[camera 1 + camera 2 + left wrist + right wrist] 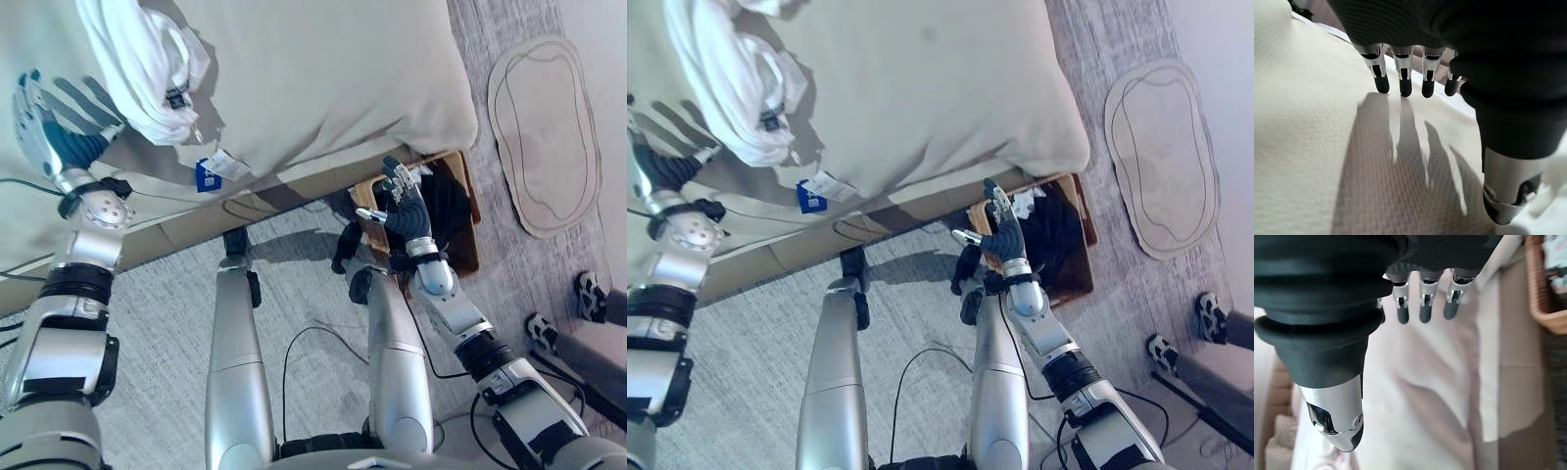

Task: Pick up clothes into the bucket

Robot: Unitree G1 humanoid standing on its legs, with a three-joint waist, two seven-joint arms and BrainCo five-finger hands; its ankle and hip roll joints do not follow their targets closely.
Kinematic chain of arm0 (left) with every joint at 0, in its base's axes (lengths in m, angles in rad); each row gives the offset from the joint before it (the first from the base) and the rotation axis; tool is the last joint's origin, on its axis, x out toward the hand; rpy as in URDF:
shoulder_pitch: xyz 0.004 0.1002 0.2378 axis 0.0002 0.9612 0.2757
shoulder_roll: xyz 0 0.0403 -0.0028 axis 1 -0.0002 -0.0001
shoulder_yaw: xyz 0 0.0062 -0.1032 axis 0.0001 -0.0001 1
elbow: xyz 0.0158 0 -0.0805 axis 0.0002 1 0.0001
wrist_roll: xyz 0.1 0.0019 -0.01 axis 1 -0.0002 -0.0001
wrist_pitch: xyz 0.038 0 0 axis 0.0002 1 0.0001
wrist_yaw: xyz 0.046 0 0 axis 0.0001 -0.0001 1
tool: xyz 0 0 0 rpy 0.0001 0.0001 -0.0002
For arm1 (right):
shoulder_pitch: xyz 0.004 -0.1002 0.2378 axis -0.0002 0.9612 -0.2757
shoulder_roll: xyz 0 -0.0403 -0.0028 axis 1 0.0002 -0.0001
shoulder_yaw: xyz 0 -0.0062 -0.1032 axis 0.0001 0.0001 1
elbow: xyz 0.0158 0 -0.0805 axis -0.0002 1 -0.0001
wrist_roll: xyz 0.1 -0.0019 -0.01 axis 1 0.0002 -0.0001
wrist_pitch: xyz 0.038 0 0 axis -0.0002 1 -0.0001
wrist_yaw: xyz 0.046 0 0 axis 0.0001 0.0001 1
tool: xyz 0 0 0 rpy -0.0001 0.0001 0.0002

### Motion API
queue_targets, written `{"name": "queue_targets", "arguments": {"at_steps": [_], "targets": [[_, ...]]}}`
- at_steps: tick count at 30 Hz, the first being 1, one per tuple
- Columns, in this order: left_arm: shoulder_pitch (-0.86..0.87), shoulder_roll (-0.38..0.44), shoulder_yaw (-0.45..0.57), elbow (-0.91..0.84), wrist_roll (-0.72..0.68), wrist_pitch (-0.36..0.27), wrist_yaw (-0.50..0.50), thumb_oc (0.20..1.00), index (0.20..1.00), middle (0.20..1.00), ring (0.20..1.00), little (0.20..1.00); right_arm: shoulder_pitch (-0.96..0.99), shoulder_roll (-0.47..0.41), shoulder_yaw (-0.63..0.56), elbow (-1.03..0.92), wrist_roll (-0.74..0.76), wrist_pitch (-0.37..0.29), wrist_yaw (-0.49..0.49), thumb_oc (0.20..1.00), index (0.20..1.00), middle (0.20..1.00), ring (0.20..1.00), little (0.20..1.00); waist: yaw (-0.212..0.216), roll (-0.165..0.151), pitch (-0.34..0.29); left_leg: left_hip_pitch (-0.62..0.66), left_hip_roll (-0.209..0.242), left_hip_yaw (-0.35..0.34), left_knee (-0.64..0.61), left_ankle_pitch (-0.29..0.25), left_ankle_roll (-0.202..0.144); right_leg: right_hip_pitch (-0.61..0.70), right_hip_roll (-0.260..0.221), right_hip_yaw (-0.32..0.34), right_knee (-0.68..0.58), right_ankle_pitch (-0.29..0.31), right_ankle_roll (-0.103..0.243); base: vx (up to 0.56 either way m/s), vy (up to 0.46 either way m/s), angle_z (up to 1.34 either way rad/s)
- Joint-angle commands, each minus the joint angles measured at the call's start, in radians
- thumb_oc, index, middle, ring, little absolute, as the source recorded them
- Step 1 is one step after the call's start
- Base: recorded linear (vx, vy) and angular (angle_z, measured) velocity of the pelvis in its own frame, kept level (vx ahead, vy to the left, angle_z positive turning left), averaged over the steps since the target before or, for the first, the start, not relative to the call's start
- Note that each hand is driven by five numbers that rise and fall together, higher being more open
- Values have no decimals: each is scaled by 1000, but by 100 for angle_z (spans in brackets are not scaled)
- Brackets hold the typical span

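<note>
Left eye view first: the left hand (44, 122) hovers over the cream bedspread (323, 69), fingers straight and spread, holding nothing. Just beside it lies the target, a white garment (147, 64) bunched in a heap on the bed, a blue tag (208, 176) dangling at the mattress edge below it. The right hand (404, 206) is low over the wicker basket (468, 257) on the floor by the bed corner, fingers relaxed and apart, empty too. Dark clothes (446, 201) already sit in that basket. A pale oval rug (544, 132) lies further off, and a person's shoes (588, 294) stand at the edge of the room.

Right eye view: same story, the white garment still on the bed, well apart from the basket.

Left wrist view: dark fingertips (1403, 85) in a straight row over the woven bedspread, thumb held apart, nothing pinched.

Right wrist view: fingers hang open above the draped bed skirt (1440, 396), the basket's woven rim at the corner.

The step in hand looks like the reach for the garment. To do it well, I'd say slide the left hand sideways onto the thickest fold, close deep into the bunch rather than skimming the bedspread, and lift clear before swinging toward the basket.
</note>
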Motion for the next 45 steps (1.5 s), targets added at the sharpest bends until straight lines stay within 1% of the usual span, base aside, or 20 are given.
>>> {"name": "queue_targets", "arguments": {"at_steps": [1,2,4,6,10,11,14,15,16,17,18,19,23,25,28,31,36,37,42,45], "targets": [[-48,57,-6,-25,45,-39,22,1000,1000,1000,1000,1000,35,-27,-46,-121,1,-72,-7,1000,1000,1000,1000,1000,12,-13,-16,-20,-20,21,88,-85,54,23,-44,28,-43,45,94,-28,56,-5],[-41,57,-16,-64,63,-62,10,1000,1000,1000,1000,1000,37,-29,-58,-121,0,-75,-6,1000,1000,1000,1000,1000,9,-11,-16,-32,-23,24,90,-84,56,8,-47,31,-37,45,93,-21,39,-5],[-41,56,-20,-94,72,-68,6,1000,1000,1000,1000,1000,37,-29,-61,-122,-4,-76,-5,1000,1000,1000,1000,1000,9,-9,-17,-38,-24,25,91,-84,57,2,-47,33,-36,45,93,-11,19,-1],[-25,37,-20,-188,90,-95,-12,1000,1000,1000,1000,1000,45,-33,-77,-125,-7,-77,4,1000,1000,1000,1000,1000,8,-3,-17,-42,-29,25,84,-83,60,-12,-49,38,-32,43,94,-9,35,3],[-26,8,-21,-235,90,-114,-26,1000,1000,1000,1000,1000,46,-36,-91,-124,-8,-77,11,1000,1000,1000,1000,1000,4,0,-21,-46,-32,29,83,-84,61,-20,-52,41,-31,45,94,-2,6,1],[-29,12,-37,-267,131,-111,-29,1000,1000,1000,1000,1000,48,-39,-98,-127,-13,-79,15,1000,1000,1000,1000,1000,1,2,-25,-51,-32,34,83,-86,64,-27,-52,43,-30,47,96,0,0,0],[-37,19,-59,-276,182,-98,-29,1000,1000,1000,1000,1000,50,-40,-100,-129,-13,-84,20,1000,1000,1000,1000,1000,-2,3,-28,-57,-33,33,89,-88,66,-34,-51,45,-28,48,98,-3,12,0],[-57,35,-94,-259,245,-72,-31,1000,1000,1000,1000,1000,49,-45,-100,-133,-10,-90,32,1000,1000,1000,1000,1000,-6,5,-33,-64,-33,33,91,-90,68,-42,-50,49,-27,49,99,-9,32,-3],[-70,42,-113,-245,275,-59,-30,1000,1000,1000,1000,1000,48,-47,-101,-133,-8,-91,34,1000,1000,1000,1000,1000,-9,4,-35,-67,-33,33,93,-91,68,-44,-50,50,-29,51,101,-5,24,-4],[-74,42,-117,-242,275,-59,-28,1000,1000,1000,1000,1000,48,-46,-102,-132,-7,-91,35,1000,1000,1000,1000,1000,-8,4,-35,-68,-34,33,93,-90,68,-45,-50,50,-29,51,101,-10,15,-5],[-100,64,-160,-221,333,-39,-32,1000,1000,1000,1000,1000,47,-48,-99,-132,-5,-96,41,1000,1000,1000,1000,1000,-13,4,-38,-72,-32,32,94,-91,69,-47,-50,52,-33,54,104,0,0,0],[-103,63,-163,-219,333,-39,-32,1000,1000,1000,1000,1000,47,-47,-100,-132,-5,-96,42,1000,1000,1000,1000,1000,-12,4,-38,-73,-33,32,94,-91,69,-47,-50,51,-33,54,104,0,0,0],[-146,113,-262,-184,463,5,-55,1000,1000,1000,1000,1000,48,-50,-98,-130,3,-104,55,1000,1000,1000,1000,1000,-17,5,-41,-80,-32,33,95,-92,71,-52,-49,53,-38,59,109,0,0,0],[-167,147,-331,-174,552,31,-78,1000,1000,1000,1000,1000,52,-60,-97,-131,7,-108,61,1000,1000,1000,1000,1000,-21,8,-44,-81,-33,34,96,-92,72,-51,-50,54,-39,60,110,0,0,0],[-210,180,-432,-158,652,41,-118,1000,1000,1000,1000,1000,55,-67,-98,-130,17,-113,75,1000,1000,1000,1000,1000,-21,8,-46,-83,-35,37,97,-93,75,-54,-50,55,-39,62,113,0,0,0],[-251,196,-535,-126,762,72,-162,1000,1000,1000,1000,1000,60,-74,-94,-126,29,-115,87,1000,1000,1000,1000,1000,-27,11,-49,-81,-34,38,98,-94,78,-52,-48,58,-42,66,117,0,0,0],[-285,195,-611,-89,823,82,-195,1000,1000,1000,1000,1000,60,-77,-97,-125,49,-117,100,1000,1000,1000,1000,1000,-31,10,-53,-77,-32,40,95,-94,79,-47,-46,61,-51,71,120,1,3,-1],[-305,195,-653,-79,847,78,-219,1000,1000,1000,1000,1000,57,-80,-97,-123,56,-116,103,1000,1000,1000,1000,1000,-34,11,-55,-74,-30,42,95,-96,81,-44,-45,61,-52,70,121,0,0,0],[-332,194,-731,-57,867,58,-278,1000,1000,1000,1000,1000,51,-81,-100,-112,66,-110,107,1000,1000,1000,1000,1000,-37,13,-56,-70,-32,45,99,-99,83,-39,-42,67,-53,71,121,0,0,0],[-326,202,-736,-71,870,49,-302,1000,1000,1000,1000,1000,56,-81,-107,-117,68,-107,114,1000,1000,1000,1000,1000,-35,14,-56,-64,-33,48,96,-100,84,-38,-42,67,-52,73,122,2,11,0]]}}
